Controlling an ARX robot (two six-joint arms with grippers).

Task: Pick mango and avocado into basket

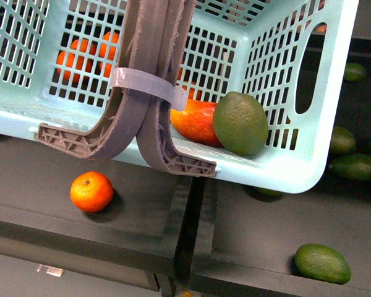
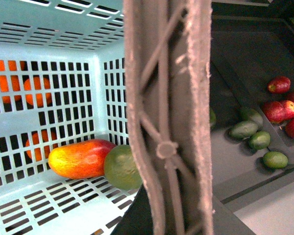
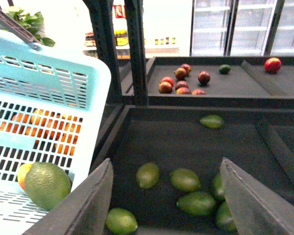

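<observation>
**Mango and avocado lying together in the basket**

The mango [image 1: 195, 122] is seen lying on its side on the floor of the turquoise basket [image 1: 278, 170], its yellow-orange end turned away from the avocado [image 1: 240, 123], which is pressed against its other end near a corner of the basket. The same pair is shown in the left wrist view, mango [image 2: 81, 158] and avocado [image 2: 121, 167] touching. The two grey-brown handles [image 1: 149, 74] are swung together over the basket and bound with a white zip tie [image 1: 142, 83].

Through the lattice, oranges [image 1: 80, 57] are visible beyond the far wall. Below the basket, a single orange [image 1: 91, 191] rests on a dark tray, and a loose avocado [image 1: 322, 263] lies on the neighbouring tray [image 1: 247, 247].

The right gripper [image 3: 165, 196] is held spread wide above a tray of green avocados, nothing between its fingers. The left gripper cannot be made out, so its state cannot be told.
</observation>
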